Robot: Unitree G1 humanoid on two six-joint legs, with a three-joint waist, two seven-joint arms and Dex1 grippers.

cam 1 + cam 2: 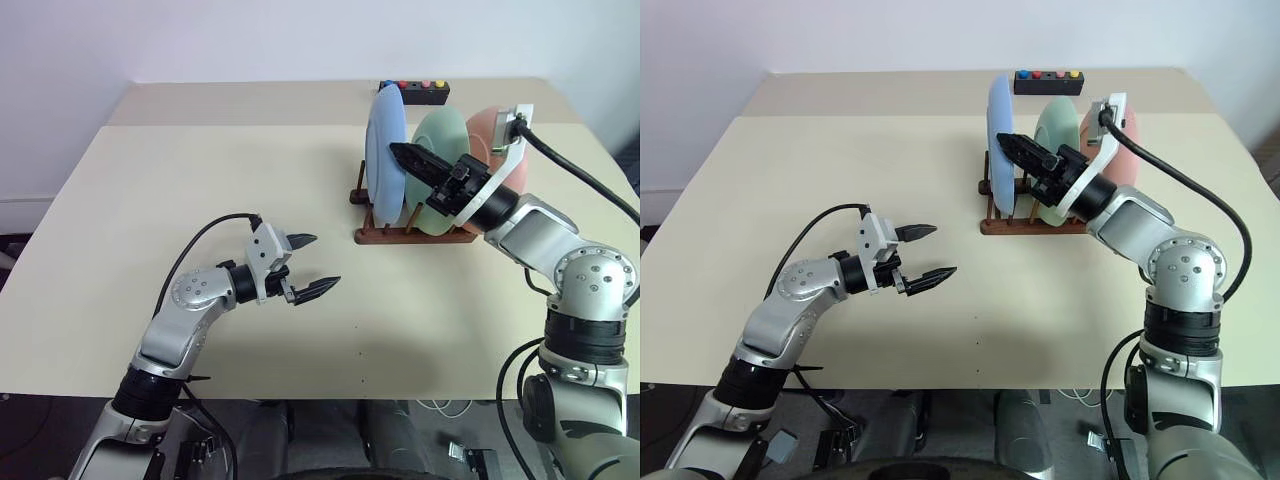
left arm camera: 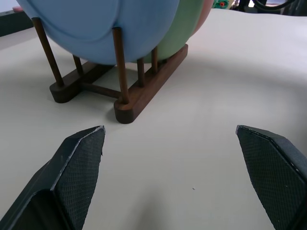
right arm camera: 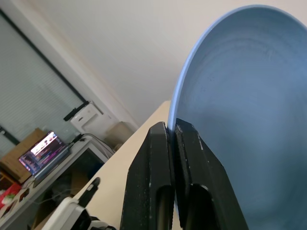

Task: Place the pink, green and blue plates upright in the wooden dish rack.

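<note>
Head views, table: a cream table (image 1: 200, 180) carries everything; its far edge meets a white wall.
Head views, wooden dish rack: the wooden dish rack (image 1: 400, 235) stands on the right half of the table, toward the far edge and nearer the far right corner than any other.
Head views, plates: all three stand upright on edge in the rack, in a row. The blue plate (image 1: 382, 150) is at the end nearest the table's middle, the green plate (image 1: 440, 150) comes next, and the pink plate (image 1: 482, 135) is at the end nearest the right edge.
Head views, black box: a small black box with coloured buttons (image 1: 412, 92) lies by the far edge, behind the rack.
Head views, right arm: bent at the elbow, reaching from the near right in over the rack. The right gripper (image 1: 395, 152) points toward the table's left, its fingers pressed together and clamped on the blue plate's rim.
Head views, left arm: low over the near left part of the table, forearm roughly level. The left gripper (image 1: 312, 265) points toward the rack, well apart from it, fingers spread wide and holding nothing.
Left wrist view: the two spread fingertips (image 2: 79, 163) frame bare tabletop; beyond stands the rack with the blue plate between its pegs, green and pink behind.
Right wrist view: the two closed fingers (image 3: 158, 167) pinch the blue plate's rim between them.
</note>
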